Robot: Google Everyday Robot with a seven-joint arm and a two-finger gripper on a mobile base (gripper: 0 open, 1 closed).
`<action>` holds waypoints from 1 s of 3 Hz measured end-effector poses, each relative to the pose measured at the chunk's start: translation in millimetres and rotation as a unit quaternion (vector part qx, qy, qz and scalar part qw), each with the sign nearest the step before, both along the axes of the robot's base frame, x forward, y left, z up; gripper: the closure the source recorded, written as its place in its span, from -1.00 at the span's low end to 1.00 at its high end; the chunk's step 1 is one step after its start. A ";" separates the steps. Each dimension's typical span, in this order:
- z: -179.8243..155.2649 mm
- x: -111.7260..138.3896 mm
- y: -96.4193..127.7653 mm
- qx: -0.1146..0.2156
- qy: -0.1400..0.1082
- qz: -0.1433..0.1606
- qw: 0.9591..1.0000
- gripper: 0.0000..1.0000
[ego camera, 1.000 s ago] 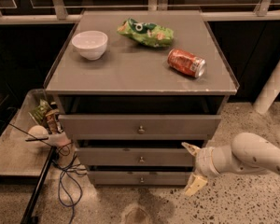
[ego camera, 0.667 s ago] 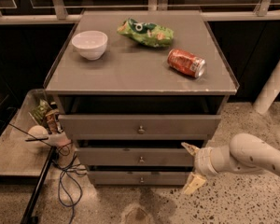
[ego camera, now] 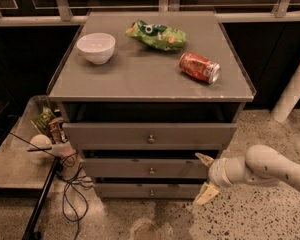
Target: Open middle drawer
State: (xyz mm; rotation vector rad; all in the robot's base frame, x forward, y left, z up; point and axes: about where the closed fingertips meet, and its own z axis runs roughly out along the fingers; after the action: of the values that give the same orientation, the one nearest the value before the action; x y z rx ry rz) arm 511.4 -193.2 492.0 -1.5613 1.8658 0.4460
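The middle drawer (ego camera: 140, 168) is the grey front between two others in the cabinet, with a small round metal knob (ego camera: 151, 171) at its centre. My gripper (ego camera: 204, 177) hovers at the drawer's right end, level with it and just in front of the cabinet's right corner. It is open, with one pale fingertip (ego camera: 205, 159) up at the drawer's top edge and the other down near the bottom drawer. Nothing sits between them, and the knob lies well to the gripper's left.
On the cabinet top (ego camera: 140, 79) are a white bowl (ego camera: 96, 47), a green chip bag (ego camera: 156, 34) and a red can (ego camera: 199, 67) on its side. The top drawer (ego camera: 150, 134) and bottom drawer (ego camera: 150, 190) flank the middle one. A low tray (ego camera: 15, 159) with clutter and cables (ego camera: 70, 184) sits left.
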 end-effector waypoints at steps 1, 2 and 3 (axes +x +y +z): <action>-21.4 12.0 -8.6 0.052 0.011 -0.015 0.998 -1.00; -43.7 25.5 -16.8 0.110 0.023 -0.033 0.993 -1.00; -51.5 35.4 -15.0 0.134 0.019 -0.039 0.990 -1.00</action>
State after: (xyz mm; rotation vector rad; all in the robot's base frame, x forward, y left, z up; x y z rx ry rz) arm 546.8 -208.1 440.4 -1.3041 1.8042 0.6664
